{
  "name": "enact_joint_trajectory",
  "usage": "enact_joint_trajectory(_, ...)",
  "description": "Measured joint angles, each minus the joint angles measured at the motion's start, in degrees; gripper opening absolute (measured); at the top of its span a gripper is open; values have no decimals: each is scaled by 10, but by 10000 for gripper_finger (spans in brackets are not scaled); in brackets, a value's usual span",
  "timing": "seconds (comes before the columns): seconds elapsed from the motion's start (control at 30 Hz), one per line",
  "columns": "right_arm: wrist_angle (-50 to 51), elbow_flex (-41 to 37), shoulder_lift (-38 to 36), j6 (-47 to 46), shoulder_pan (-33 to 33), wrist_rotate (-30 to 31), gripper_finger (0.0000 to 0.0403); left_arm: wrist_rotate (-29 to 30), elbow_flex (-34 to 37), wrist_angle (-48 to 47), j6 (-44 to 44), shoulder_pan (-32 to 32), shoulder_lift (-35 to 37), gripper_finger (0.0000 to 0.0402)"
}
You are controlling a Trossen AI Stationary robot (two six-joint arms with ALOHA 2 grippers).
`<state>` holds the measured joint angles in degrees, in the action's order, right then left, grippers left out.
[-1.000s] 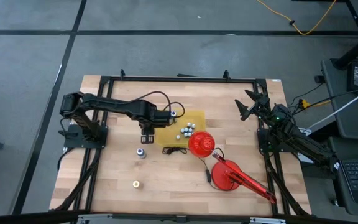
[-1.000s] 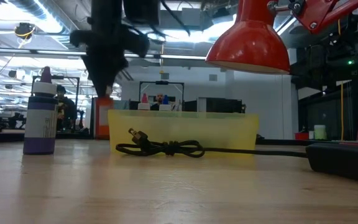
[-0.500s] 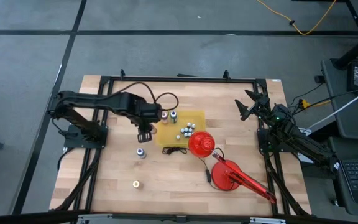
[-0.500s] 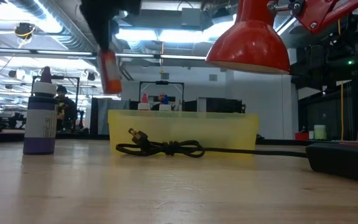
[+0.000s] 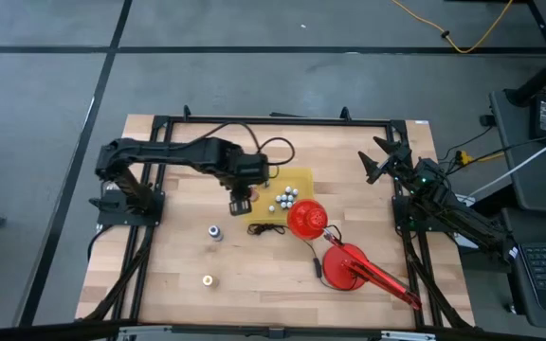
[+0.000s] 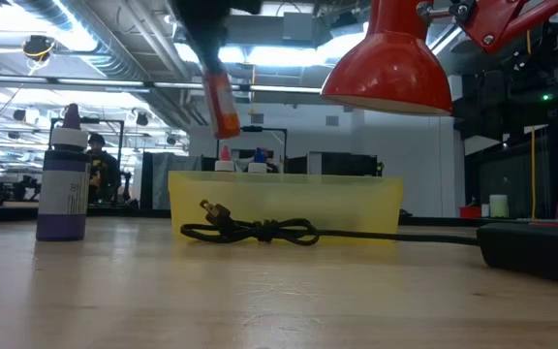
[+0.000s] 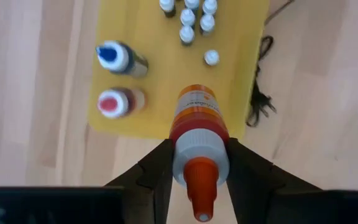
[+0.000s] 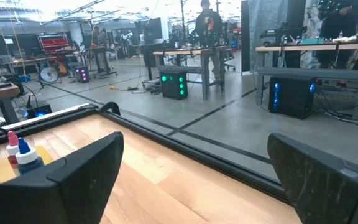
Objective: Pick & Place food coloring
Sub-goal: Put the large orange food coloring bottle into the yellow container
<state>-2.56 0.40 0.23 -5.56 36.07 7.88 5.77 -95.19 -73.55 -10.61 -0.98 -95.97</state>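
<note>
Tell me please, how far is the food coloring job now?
Done: a blue-topped bottle and a red-topped bottle stand in the yellow tray.
In hand: the left gripper carries an orange-topped bottle above the tray's edge.
Left: a purple bottle waits on the table; the right gripper idles, open.

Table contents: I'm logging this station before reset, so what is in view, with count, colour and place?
Tray: one, yellow, table centre.
Food coloring bottles in tray: blue top, red top; several small white-capped ones beside them.
Orange-capped bottle: one, held above the tray's edge.
Purple bottle: one, left of tray.
Small bottle: one, front left.
Lamp: red, right of tray.
Cord: black, before tray.
Left gripper: shut on the orange-capped bottle.
Right gripper: open, right edge.
</note>
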Motion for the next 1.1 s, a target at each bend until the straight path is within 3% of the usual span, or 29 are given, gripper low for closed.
enact_joint_trajectory(0.3,0,0,0,0,0,0,398,8,-67,-2,60,-15,-104,120)
enact_joint_trajectory(0.9,0,0,0,0,0,0,398,37,-67,43,115,-45,-207,122)
enact_joint_trajectory(1.1,0,0,0,0,0,0,398,12,-66,46,119,-48,-217,126)
